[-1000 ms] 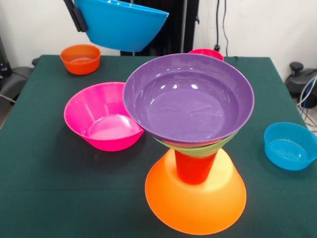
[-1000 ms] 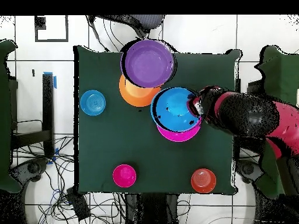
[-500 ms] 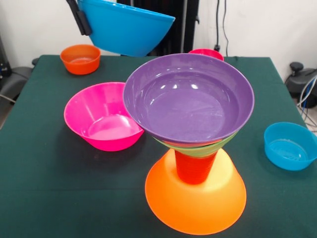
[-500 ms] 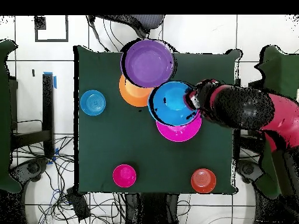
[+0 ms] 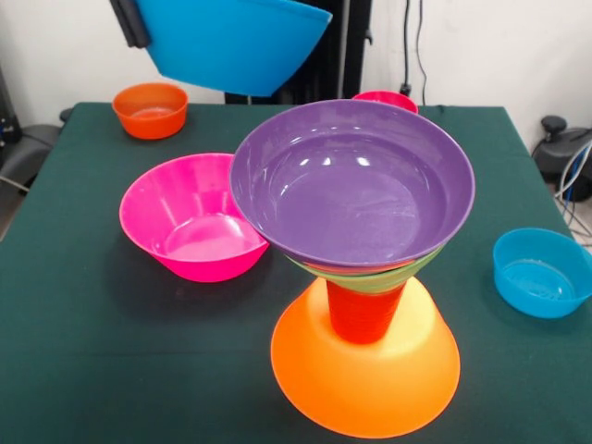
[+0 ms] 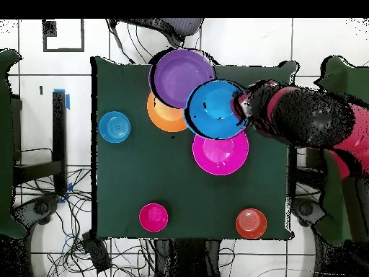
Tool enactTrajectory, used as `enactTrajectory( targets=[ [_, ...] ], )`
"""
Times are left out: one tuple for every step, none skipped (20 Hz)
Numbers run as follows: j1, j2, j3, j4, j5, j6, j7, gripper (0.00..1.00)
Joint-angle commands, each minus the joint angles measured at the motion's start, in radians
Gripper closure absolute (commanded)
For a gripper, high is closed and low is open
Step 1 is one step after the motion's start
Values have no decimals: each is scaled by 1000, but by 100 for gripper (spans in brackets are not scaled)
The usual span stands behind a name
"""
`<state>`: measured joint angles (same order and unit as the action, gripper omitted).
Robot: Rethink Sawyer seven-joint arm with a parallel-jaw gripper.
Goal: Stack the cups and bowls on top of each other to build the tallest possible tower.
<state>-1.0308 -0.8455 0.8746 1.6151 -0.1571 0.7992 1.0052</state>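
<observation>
The tower stands at the front of the table. Its base is a large orange bowl (image 5: 365, 370) (image 6: 161, 115), rim down. On it stand an orange-red cup (image 5: 363, 313), a green bowl (image 5: 372, 278) and a wide purple bowl (image 5: 351, 180) (image 6: 181, 78), rim up. My gripper (image 5: 137, 26) (image 6: 238, 110) is shut on the rim of a large blue bowl (image 5: 231, 42) (image 6: 215, 110). That bowl hangs tilted in the air, high behind the tower. In the overhead view its edge overlaps the purple bowl. A large pink bowl (image 5: 190, 217) (image 6: 220, 151) sits rim up beside the tower.
A small orange bowl (image 5: 150, 109) (image 6: 251, 223) sits near one back corner. A small red-pink bowl (image 5: 384, 97) (image 6: 153, 216) peeks out behind the purple one. A small blue bowl (image 5: 541, 271) (image 6: 114, 127) rests near the table's side edge. The arm (image 6: 310, 126) reaches in over the table's side.
The gripper has carried the blue bowl from over the pink bowl towards the tower and slightly higher. The pink bowl now shows almost whole in the overhead view.
</observation>
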Motion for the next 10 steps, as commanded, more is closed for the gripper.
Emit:
enactTrajectory(
  targets=[
    [36,-30,-70,-70,51,123,138,100],
    [37,-37,-74,-75,55,134,137,100],
    [40,-40,-79,-81,57,142,136,100],
    [46,-43,-86,-95,57,158,140,100],
    [51,-43,-91,-104,60,163,141,100],
    [58,-38,-98,-121,60,171,146,100],
    [69,-29,-107,-140,58,174,152,100],
    [79,-19,-115,-158,55,177,158,100],
    [91,-8,-124,-175,51,177,166,100],
    [103,3,-134,-192,46,176,174,100]
  ],
)
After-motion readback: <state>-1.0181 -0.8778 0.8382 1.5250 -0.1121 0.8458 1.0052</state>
